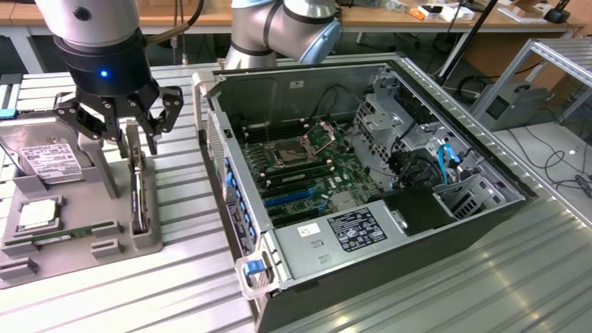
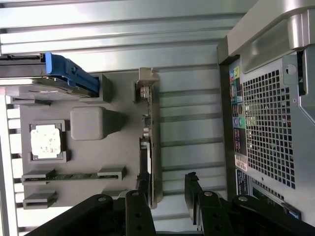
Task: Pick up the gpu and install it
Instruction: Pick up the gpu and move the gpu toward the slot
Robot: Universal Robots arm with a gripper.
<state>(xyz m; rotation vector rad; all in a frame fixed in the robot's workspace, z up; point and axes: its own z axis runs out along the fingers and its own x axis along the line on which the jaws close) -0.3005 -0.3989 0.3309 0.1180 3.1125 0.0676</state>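
The task is at its beginning: 0 of its 2 steps, the pick-up and the installation, are done. The gpu [image 1: 138,189] stands on its long edge in a slot of the grey parts holder [image 1: 111,246], on the exterior view's left, beside the hard drive [image 1: 44,158]. Inside the open computer case [image 1: 277,87] the motherboard [image 1: 315,170] lies uncovered. The blue expansion slot [image 1: 288,198] carries no card, so both the lifting and the seating are left to do.

The gripper [image 1: 129,135] hangs directly above the holder, over the upper edge of the card. Its jaws are partly open and they grasp nothing.

In the wrist view the gpu [image 2: 153,142] runs as a thin strip away from the gripper [image 2: 168,189], with its silvery bracket [image 2: 146,81] at the far end. 1 finger [image 2: 142,186] is just beside the card on the holder's side. The other finger [image 2: 193,184] is apart from it, on the side of the case. The near end of the card therefore seems to lie between the 2 fingers, closer to the 1st. Whether that finger already touches the board I cannot tell, because the dark finger and the dark board merge there.
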